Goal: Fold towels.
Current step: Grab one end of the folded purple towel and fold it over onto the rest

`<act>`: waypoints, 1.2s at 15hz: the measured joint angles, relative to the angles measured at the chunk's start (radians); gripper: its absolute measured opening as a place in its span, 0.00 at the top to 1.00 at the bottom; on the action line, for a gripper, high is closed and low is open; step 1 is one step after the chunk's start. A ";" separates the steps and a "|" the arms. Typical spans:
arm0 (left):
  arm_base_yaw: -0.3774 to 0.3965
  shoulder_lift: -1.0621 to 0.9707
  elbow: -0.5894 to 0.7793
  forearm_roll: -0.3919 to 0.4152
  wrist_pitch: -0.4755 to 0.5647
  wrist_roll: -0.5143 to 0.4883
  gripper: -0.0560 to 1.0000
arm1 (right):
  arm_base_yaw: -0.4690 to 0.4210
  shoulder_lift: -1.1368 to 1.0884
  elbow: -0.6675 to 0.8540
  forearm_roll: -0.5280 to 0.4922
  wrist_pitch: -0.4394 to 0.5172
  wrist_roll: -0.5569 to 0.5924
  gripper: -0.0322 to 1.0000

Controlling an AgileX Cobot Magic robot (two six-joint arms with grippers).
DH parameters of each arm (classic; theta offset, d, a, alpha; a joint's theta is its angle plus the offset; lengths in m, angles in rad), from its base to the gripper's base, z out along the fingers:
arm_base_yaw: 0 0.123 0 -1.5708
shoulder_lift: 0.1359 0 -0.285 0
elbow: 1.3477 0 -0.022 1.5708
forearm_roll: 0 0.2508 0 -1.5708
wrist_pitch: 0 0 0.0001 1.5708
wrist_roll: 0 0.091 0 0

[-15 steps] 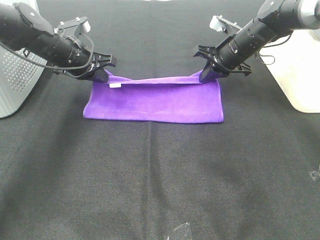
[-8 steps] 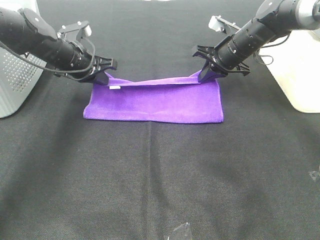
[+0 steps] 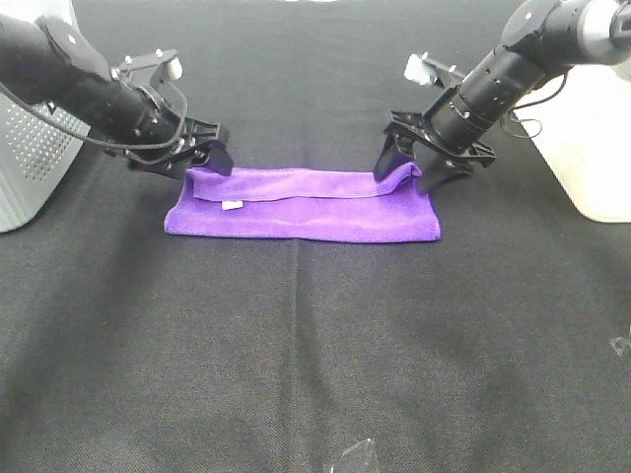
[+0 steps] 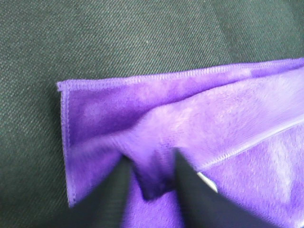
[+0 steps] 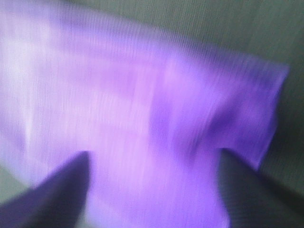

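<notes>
A bright purple towel lies as a long, narrow folded band on a black cloth tabletop. It sits in the far half, centred between the left and right edges, with its long sides parallel to the near edge. An upper layer covers the far part of the band. Its stitched edge stops short of the near long side, so a strip of the lower layer shows. A small white tag sits on that upper edge, near the left end.

The left gripper hangs at the towel's far left corner with its jaws spread. In the left wrist view a small peak of cloth stands between the two dark fingers. It looks loose rather than pinched, though the close framing leaves some doubt. The right gripper straddles the far right corner with its jaws wide apart, holding nothing. The right wrist view is heavily blurred and shows only purple cloth between two dark fingertips.

Risks from here: if the left arm lifts away while that peak of cloth is caught on a finger pad, the corner could be dragged up and the fold pulled open. The soft pile may also cling to the right fingers. Because the layers are not flush, another fold could come out skewed unless the edges are squared first.
</notes>
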 joint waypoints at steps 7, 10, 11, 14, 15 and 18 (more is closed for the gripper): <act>0.090 0.040 -0.182 0.142 0.416 -0.144 0.14 | 0.000 -0.036 -0.176 -0.095 0.225 0.135 0.21; 0.094 0.168 -0.324 0.143 0.537 -0.144 0.14 | 0.000 -0.116 -0.116 -0.179 0.230 0.183 0.21; 0.100 0.202 -0.376 0.144 0.567 -0.144 0.14 | 0.000 -0.143 -0.080 -0.185 0.233 0.182 0.21; 0.125 0.280 -0.487 0.136 0.637 -0.144 0.14 | 0.000 -0.208 -0.027 -0.188 0.237 0.183 0.21; 0.136 0.307 -0.506 0.117 0.652 -0.142 0.14 | 0.000 -0.215 -0.025 -0.188 0.237 0.183 0.21; 0.150 0.339 -0.540 0.081 0.684 -0.134 0.14 | 0.000 -0.219 -0.025 -0.188 0.237 0.183 0.21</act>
